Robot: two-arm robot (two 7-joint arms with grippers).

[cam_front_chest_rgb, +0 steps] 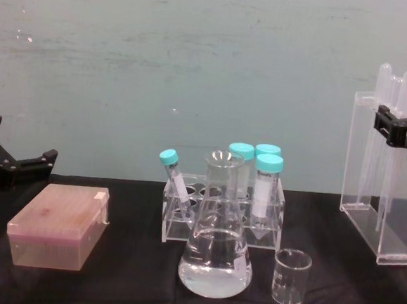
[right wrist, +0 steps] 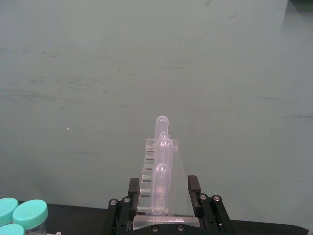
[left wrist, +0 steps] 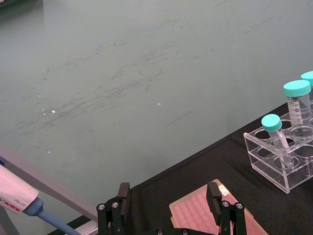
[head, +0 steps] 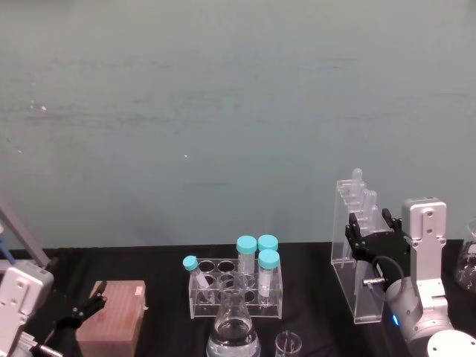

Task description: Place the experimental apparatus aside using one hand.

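The tall clear plastic stand (head: pixel 355 256) with long tubes rises at the right of the black table, its foot looking level with the tabletop (cam_front_chest_rgb: pixel 129 287). My right gripper (head: pixel 370 227) is shut on its upper part, one finger on each side; in the right wrist view the stand (right wrist: pixel 161 171) sits between those fingers (right wrist: pixel 133 188). A large conical flask (cam_front_chest_rgb: pixel 216 255) holding clear liquid stands at the front centre, with a small glass beaker (cam_front_chest_rgb: pixel 292 276) just to its right. My left gripper (head: pixel 78 312) hangs open at the far left, holding nothing.
A clear rack (cam_front_chest_rgb: pixel 221 220) of teal-capped tubes stands behind the flask. A pink tip box (cam_front_chest_rgb: pixel 58 225) lies at the left, under my left gripper (left wrist: pixel 168 200). A pipette (left wrist: pixel 19 200) shows at the left edge. Another glass vessel (head: pixel 467 264) stands at the far right.
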